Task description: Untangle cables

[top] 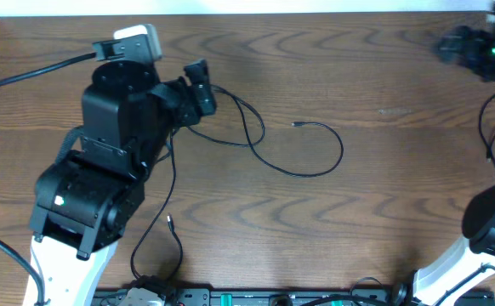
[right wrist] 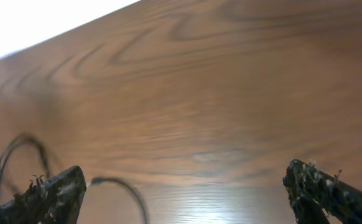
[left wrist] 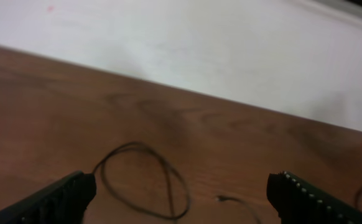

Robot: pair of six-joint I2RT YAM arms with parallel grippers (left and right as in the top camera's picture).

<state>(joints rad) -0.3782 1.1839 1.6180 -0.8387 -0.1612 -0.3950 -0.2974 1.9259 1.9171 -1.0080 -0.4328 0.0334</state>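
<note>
Overhead: the left hand (top: 201,89) hangs over the far left of the tabletop (top: 384,212), by the loop in the middle of the black cable (top: 342,149). The cable loops rightward and ends in a small plug (top: 297,125). Its other end (top: 169,223) trails toward the near edge. Both run under the left arm, so whether they cross there is hidden, and a pull could tighten a snag nobody can see. A dark shape (top: 473,47) at the far right corner is cut off by the frame; it is the right hand.

Left wrist: the left hand (left wrist: 181,190) is spread wide with nothing in it. The cable loop (left wrist: 168,186) lies well beyond it, blurred. Two strands overlap there, but closing now would pinch neither.

Right wrist: the right hand (right wrist: 181,186) is also wide apart and empty. A curve of cable (right wrist: 128,186) lies beside its left finger. The thin cord lies flat on wood and may slip the pads. Fuzz on the fingertips (right wrist: 56,186) is unclear.
</note>
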